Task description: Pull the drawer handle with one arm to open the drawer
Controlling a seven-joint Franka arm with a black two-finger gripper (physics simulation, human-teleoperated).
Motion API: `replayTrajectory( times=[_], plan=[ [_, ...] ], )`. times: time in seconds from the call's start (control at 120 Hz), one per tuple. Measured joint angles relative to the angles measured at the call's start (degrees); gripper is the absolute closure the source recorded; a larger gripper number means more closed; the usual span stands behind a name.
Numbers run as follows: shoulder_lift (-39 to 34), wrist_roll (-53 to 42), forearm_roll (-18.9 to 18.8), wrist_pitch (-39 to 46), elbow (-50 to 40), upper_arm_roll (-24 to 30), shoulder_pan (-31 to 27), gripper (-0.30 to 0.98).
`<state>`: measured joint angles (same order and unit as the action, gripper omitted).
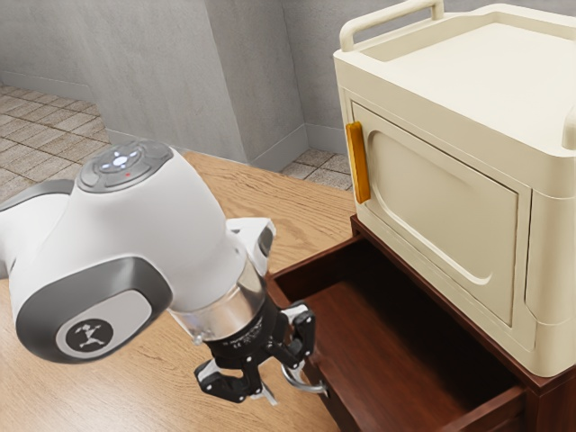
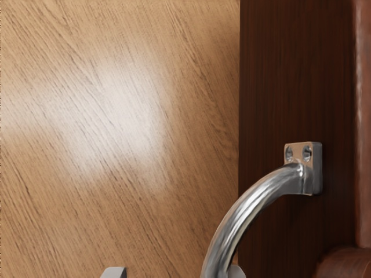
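My gripper (image 1: 277, 382) is low beside the front of the dark red-brown drawer (image 1: 382, 337), which stands pulled out with its inside visible. The curved metal handle (image 1: 317, 389) projects from the drawer front, partly hidden by one finger. In the wrist view, the handle (image 2: 246, 208) arcs from its screwed mount on the drawer front (image 2: 295, 75). Two grey fingertips of the gripper (image 2: 175, 273) stand wide apart; the handle bar lies against or right by one of them and well away from the other. The gripper is open.
A cream cabinet (image 1: 441, 207) with a yellow-orange door handle (image 1: 358, 162) stands on the dark drawer unit (image 1: 549, 400), above and behind the drawer. The wooden tabletop (image 1: 270, 202) extends around the arm. Grey walls and floor tiles lie beyond.
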<state>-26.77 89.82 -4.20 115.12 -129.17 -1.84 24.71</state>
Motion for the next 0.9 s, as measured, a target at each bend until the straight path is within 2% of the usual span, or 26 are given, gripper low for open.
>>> replayTrajectory(
  times=[0.9],
  plan=[
    [-4.3, 0.5, 0.1, 0.0, -4.1, 0.0, -0.1, 0.41]
  ],
)
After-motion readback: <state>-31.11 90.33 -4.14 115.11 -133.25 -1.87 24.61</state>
